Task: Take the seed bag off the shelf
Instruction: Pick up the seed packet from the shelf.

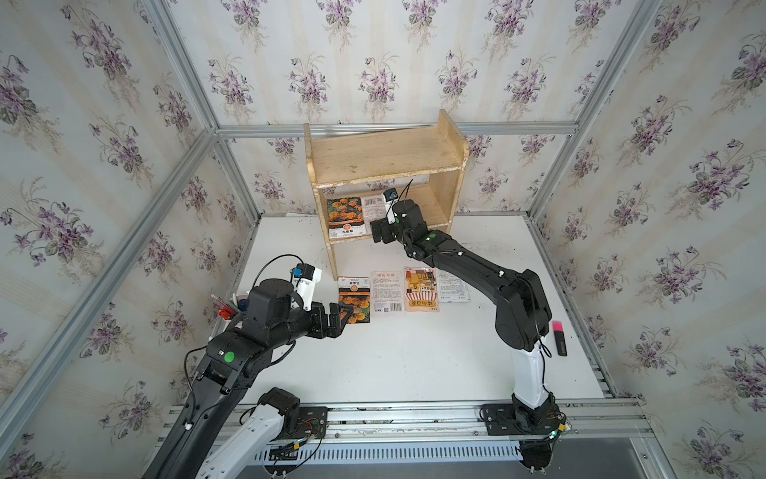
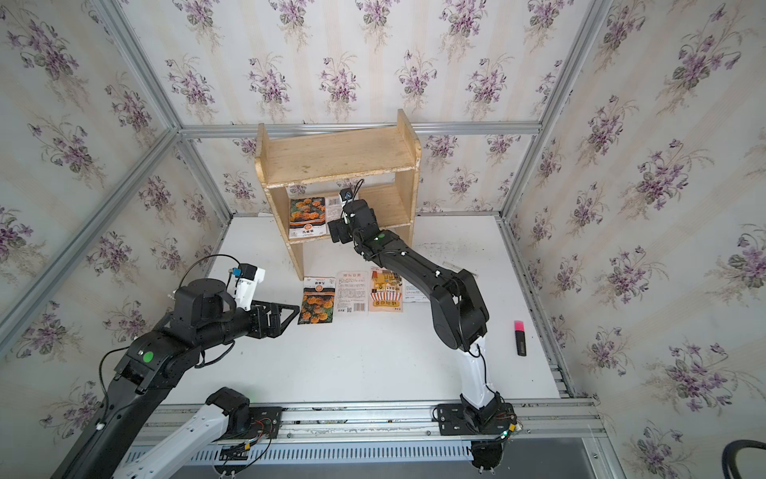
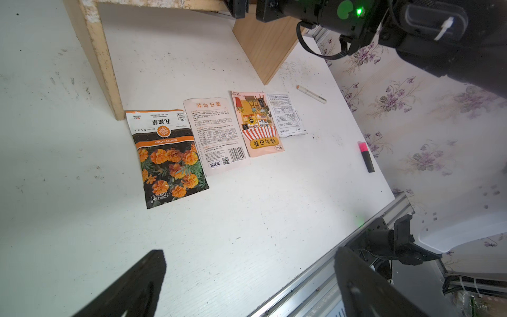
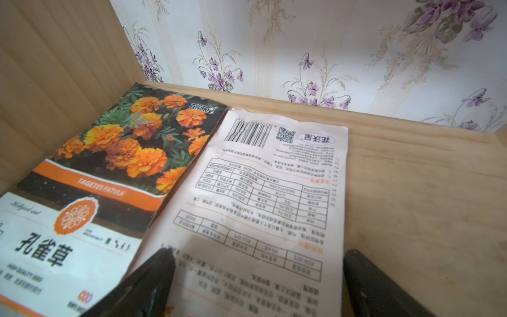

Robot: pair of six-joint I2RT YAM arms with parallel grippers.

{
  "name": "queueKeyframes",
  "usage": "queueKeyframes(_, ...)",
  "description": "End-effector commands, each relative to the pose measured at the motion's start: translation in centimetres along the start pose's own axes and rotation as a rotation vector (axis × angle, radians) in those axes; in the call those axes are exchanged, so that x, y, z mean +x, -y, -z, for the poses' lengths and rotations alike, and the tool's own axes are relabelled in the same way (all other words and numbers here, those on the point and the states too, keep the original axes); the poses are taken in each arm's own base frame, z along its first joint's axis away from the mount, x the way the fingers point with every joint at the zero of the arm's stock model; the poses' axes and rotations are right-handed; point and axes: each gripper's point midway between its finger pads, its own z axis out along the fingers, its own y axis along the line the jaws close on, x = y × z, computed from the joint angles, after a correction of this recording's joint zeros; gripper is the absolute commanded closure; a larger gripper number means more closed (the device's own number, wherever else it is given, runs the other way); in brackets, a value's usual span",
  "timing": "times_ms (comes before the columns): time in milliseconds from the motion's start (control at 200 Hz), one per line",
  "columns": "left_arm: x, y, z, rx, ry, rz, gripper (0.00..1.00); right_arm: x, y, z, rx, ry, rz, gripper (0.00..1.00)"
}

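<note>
Straddling, perhaps touching, white seed bag [image 4: 263, 186]: wide-jawed right gripper [image 4: 259, 256].

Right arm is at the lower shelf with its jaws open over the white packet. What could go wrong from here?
1. The white packet lies flat on the shelf, so the open right gripper may slide over it rather than pinch it.
2. The marigold packet lies edge to edge with it and could be dragged out too.
3. The right wrist sits close under the upper board; lifting early could bump the shelf.
</note>
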Motion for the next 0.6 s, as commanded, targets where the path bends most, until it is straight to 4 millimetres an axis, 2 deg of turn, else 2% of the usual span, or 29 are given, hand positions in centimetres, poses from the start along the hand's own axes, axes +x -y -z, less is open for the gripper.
queueKeyframes(0,-0.1,0.1,-0.3,0.007,0.001,0.009,0.00,1.6,1.3,0.6,0.024,-0.054,0.025,0.01)
queueKeyframes(350,-0.5,0.1,-0.5,0.013,0.021,0.013,0.00,1.9,1.2,3.2,-0.017,-0.039,-0.012,0.01)
queueKeyframes(595,-0.9,0.3,-0.3,0.021,0.040,-0.001,0.00,-0.2,1.1,4.5,-0.031,0.008,-0.037,0.01)
